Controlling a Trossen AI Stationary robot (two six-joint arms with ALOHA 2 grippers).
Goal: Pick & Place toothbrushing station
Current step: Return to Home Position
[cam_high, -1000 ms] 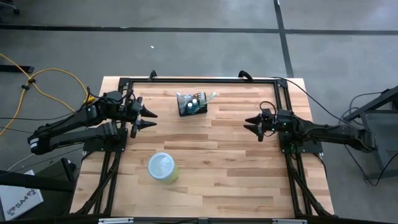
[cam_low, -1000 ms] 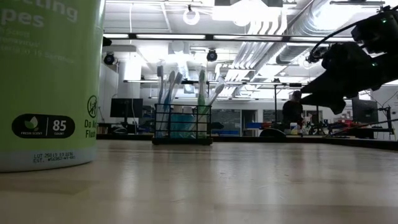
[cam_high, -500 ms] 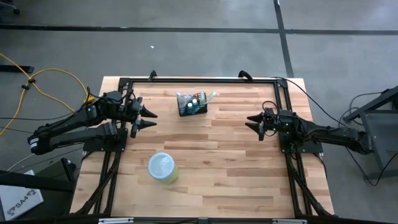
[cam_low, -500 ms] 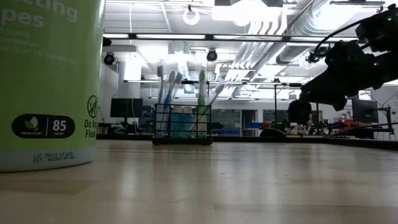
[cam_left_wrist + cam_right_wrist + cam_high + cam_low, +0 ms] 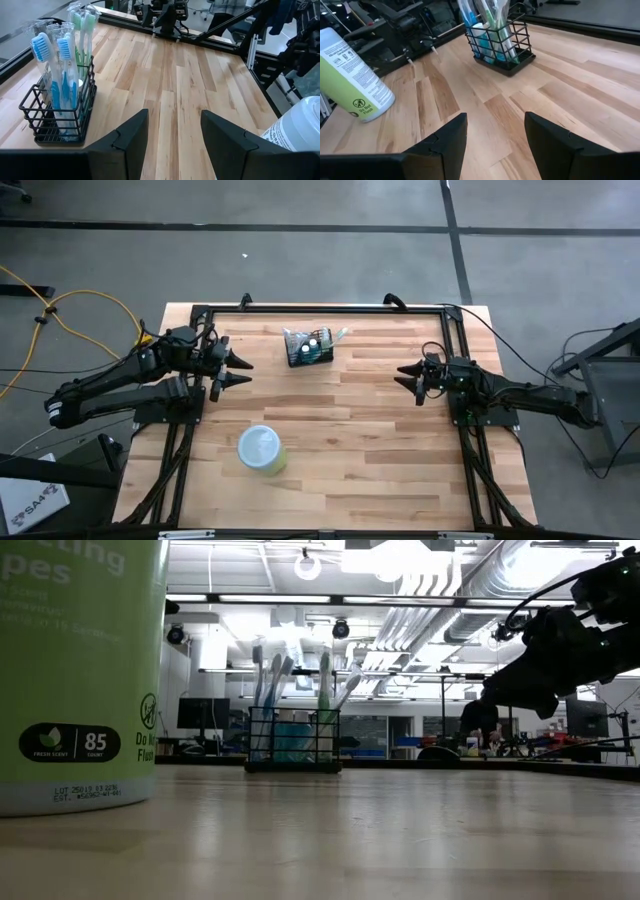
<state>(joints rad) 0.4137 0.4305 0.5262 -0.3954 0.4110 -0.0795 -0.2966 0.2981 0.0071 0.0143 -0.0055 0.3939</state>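
Seemingly we are nearly done: the toothbrushing station (image 5: 309, 350) stands upright, toothbrushes (image 5: 64, 50) in it, between our two grippers and well apart from each. Our left gripper (image 5: 244, 372) and right gripper (image 5: 400, 378) hover with fingers spread, holding nothing. Only parking the arms seems left.

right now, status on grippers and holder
Left gripper open, empty, left side. Right gripper open, empty, right side. Holder upright, brushes in. Nothing blocking it.
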